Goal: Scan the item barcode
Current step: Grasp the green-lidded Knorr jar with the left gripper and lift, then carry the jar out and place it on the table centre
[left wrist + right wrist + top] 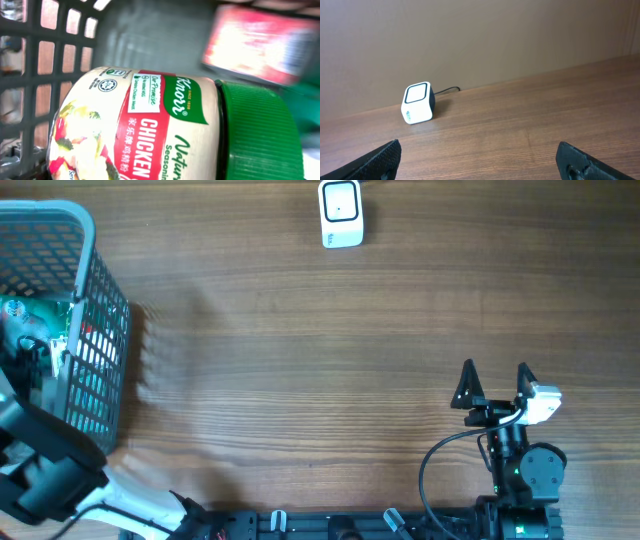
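Observation:
A Knorr chicken seasoning jar with a green lid is held on its side by my left gripper in the grey mesh basket and fills the left wrist view. No barcode shows on its visible face. My left gripper reaches down into the basket right over the jar; its fingers are spread wide around it. The white barcode scanner stands at the table's far edge, also visible as the small white scanner. My right gripper rests open near the front right, nothing between its fingers.
A red and white packet lies behind the jar inside the basket, whose mesh wall is close on the left. The scanner's cable runs off behind it. The left arm crosses the front left corner.

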Available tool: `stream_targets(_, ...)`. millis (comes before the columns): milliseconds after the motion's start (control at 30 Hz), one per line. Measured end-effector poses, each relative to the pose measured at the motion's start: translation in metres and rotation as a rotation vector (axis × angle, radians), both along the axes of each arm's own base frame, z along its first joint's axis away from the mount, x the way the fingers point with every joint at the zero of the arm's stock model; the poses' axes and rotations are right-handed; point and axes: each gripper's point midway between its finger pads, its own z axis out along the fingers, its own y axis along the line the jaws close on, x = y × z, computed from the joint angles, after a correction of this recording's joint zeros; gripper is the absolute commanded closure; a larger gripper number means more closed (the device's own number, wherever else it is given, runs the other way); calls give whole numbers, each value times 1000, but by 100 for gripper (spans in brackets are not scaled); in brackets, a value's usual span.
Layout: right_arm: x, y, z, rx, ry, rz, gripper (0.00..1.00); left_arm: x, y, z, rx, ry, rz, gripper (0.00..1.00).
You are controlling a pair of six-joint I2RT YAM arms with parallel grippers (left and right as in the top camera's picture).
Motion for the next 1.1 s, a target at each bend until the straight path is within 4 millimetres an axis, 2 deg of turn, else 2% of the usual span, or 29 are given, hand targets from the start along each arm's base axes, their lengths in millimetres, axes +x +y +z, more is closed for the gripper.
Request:
stream_targets(67,0,0,0,0,0,0,0,22,-12,36,33,-98,-49,22)
stream_targets(100,0,0,0,0,0,0,1,36,-22,61,54,-171,-87,22)
stream_targets(133,0,0,0,0,0,0,0,44,-30,75,67,-214,-113,22)
stream_targets(267,0,0,0,0,0,0,0,79,-80,155,151,-457,-273,21)
stream_targets(300,0,0,0,0,0,0,0,87,-98,179,181,-533,-329,21)
stream_targets(333,0,0,0,0,0,0,0,92,-124,212,217,-641,-402,21)
stream_targets(367,0,0,0,0,0,0,0,93,-144,233,237,-709,-457,22)
stream_targets(400,0,0,0,0,0,0,0,91,-160,246,244,-754,-497,22)
stream_targets(433,0,0,0,0,0,0,0,91,-188,261,241,-810,-573,22)
stream_targets(467,0,0,0,0,0,0,0,93,-217,268,212,-848,-656,22)
stream_targets(500,0,0,0,0,0,0,0,95,-237,269,191,-859,-712,23)
stream_targets(567,0,0,0,0,0,0,0,107,-294,259,104,-852,-874,23)
stream_targets(667,0,0,0,0,0,0,0,122,-361,223,-6,-761,-1044,23)
stream_targets(800,0,0,0,0,0,0,0,135,-450,143,-115,-541,-1246,23)
stream_targets(867,0,0,0,0,0,0,0,136,-477,107,-139,-442,-1299,22)
stream_targets(967,0,0,0,0,0,0,0,132,-519,38,-170,-271,-1360,22)
stream_targets(1000,0,0,0,0,0,0,0,130,-527,24,-172,-242,-1368,22)
stream_targets(1033,0,0,0,0,0,0,0,126,-543,-6,-178,-177,-1398,22)
stream_targets(1100,0,0,0,0,0,0,0,121,-560,-32,-180,-136,-1429,22)
